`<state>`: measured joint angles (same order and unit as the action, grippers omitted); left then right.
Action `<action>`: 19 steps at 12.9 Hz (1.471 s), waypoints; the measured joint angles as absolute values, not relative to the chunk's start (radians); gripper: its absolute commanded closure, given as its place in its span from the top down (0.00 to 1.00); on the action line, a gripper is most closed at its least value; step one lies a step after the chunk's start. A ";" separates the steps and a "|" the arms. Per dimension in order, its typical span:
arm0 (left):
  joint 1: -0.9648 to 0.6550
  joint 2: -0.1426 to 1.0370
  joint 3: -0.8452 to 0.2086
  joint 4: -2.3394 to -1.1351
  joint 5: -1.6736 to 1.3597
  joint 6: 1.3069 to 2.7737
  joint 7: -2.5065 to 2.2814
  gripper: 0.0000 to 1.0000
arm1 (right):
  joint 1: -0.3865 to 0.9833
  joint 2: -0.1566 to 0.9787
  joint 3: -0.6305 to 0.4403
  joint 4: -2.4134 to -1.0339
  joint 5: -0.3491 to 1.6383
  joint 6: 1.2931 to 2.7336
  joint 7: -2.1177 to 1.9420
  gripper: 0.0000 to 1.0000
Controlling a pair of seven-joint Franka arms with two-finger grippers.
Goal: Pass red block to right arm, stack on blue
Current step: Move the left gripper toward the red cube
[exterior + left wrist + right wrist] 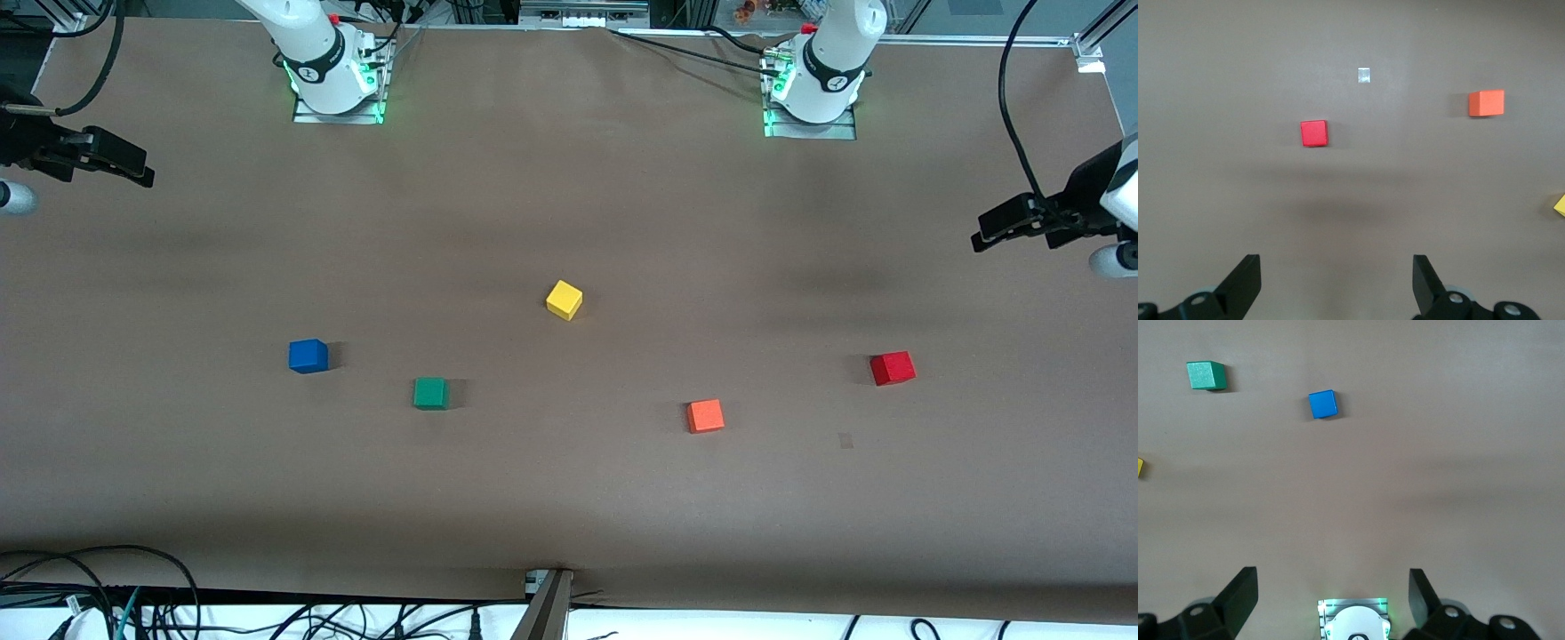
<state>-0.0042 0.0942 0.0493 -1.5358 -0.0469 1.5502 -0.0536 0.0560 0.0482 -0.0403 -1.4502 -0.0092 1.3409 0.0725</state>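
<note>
Five cubes lie scattered on the brown desk (pixel 569 498). Nearest the front camera is the orange cube (pixel 705 416), with the green cube (pixel 430 393) toward the right arm's end. A little farther, the red block (pixel 893 368) rests flat at the left arm's end of the desk and the blue (pixel 308 356) at the right arm's end, well apart from each other. The yellow cube (pixel 564 300) sits farthest, mid-desk. The left gripper (pixel 1000 224) hangs high over its own end of the desk, jaws spread wide and empty, clearly the closer to the red block. The right gripper (pixel 124 164) waits over its end, jaws likewise wide and empty, with the blue on its side.
</note>
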 measured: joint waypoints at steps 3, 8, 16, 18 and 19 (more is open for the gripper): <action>0.022 0.156 0.055 -1.536 -0.046 1.550 -0.053 1.00 | 0.056 0.048 -0.040 -1.450 -0.009 1.341 0.073 1.00; 0.045 0.181 0.055 -1.534 0.027 1.550 -0.022 1.00 | 0.056 0.048 -0.040 -1.450 -0.009 1.341 0.073 1.00; 0.051 0.192 0.055 -1.533 0.204 1.555 0.292 1.00 | 0.056 0.049 -0.040 -1.450 -0.009 1.341 0.073 1.00; 0.054 0.199 0.056 -1.533 0.242 1.573 0.358 1.00 | 0.056 0.049 -0.040 -1.450 -0.009 1.341 0.073 1.00; 0.061 0.205 0.057 -1.533 0.260 1.584 0.402 1.00 | 0.056 0.049 -0.040 -1.450 -0.009 1.341 0.073 1.00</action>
<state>0.0613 0.2050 0.0566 -1.5327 0.2600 1.5838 0.4016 0.0557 0.0487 -0.0404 -1.4502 -0.0091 1.3413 0.0725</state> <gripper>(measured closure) 0.000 0.000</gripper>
